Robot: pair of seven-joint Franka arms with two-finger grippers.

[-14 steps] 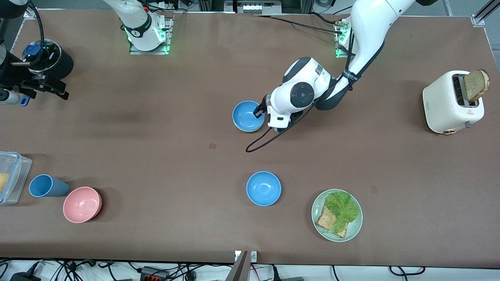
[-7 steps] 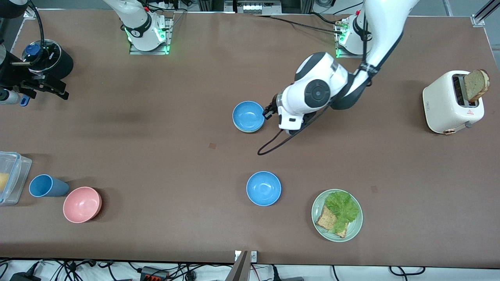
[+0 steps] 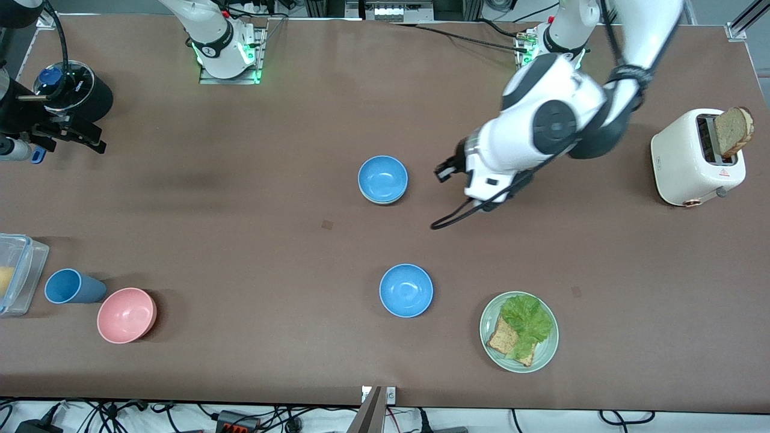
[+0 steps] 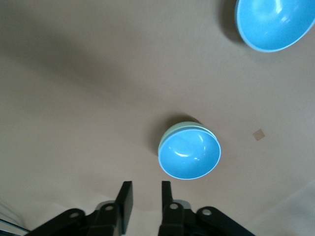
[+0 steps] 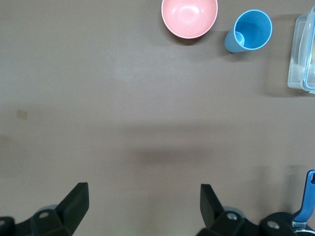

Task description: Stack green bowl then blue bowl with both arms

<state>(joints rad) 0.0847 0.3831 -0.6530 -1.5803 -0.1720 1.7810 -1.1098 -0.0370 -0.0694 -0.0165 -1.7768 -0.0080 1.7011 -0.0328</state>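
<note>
Blue bowl (image 3: 382, 178) sits nested in green bowl (image 4: 183, 128); both pincers empty, parted.

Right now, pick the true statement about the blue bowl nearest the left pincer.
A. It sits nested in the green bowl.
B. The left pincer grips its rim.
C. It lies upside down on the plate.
A: the blue bowl rests inside the green bowl, whose rim shows beneath it; the left pincer is clear of it.

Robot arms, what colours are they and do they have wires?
The left arm is glossy white with dark grey round joint caps, and a black cable loops beneath its wrist. Its left gripper has black fingers. The right gripper's fingers are black too. Green lights glow at both bases.
</note>
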